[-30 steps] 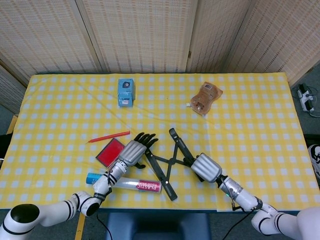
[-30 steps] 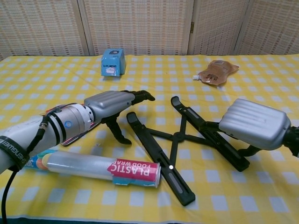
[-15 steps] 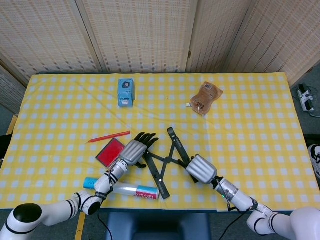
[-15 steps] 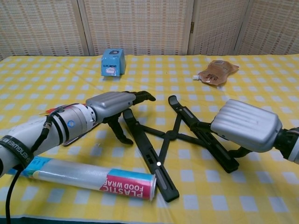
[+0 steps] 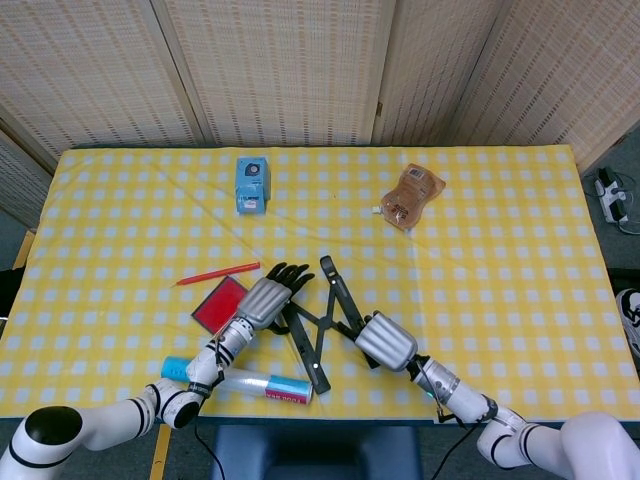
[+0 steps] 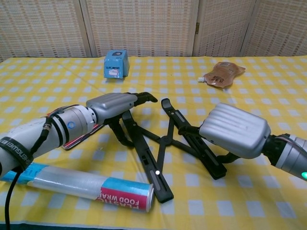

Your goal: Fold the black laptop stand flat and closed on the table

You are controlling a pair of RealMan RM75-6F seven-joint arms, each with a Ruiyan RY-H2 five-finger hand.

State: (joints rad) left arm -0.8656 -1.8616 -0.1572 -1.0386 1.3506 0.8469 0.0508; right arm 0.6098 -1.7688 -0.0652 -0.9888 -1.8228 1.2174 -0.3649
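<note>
The black laptop stand (image 5: 318, 325) (image 6: 163, 143) lies on the yellow checked table as a narrow X of two rails joined by cross links. My left hand (image 5: 265, 300) (image 6: 112, 106) rests against the far end of the left rail, fingers stretched over it and thumb down on the cloth beside it. My right hand (image 5: 385, 340) (image 6: 235, 130) covers the right rail from the right. Its dark fingers wrap the rail and are mostly hidden under the silver back of the hand.
A plastic wrap roll (image 5: 238, 380) (image 6: 86, 184) lies near the front edge, touching the left rail's near end. A red pad (image 5: 218, 303) and a red pen (image 5: 215, 273) lie left of my left hand. A blue box (image 5: 252, 184) (image 6: 116, 63) and a brown pouch (image 5: 412, 195) (image 6: 223, 74) sit further back.
My right hand has slid left with the right rail, so the two rails stand closer together. The wrap roll has shifted left and toward the front edge. The left hand has barely moved.
</note>
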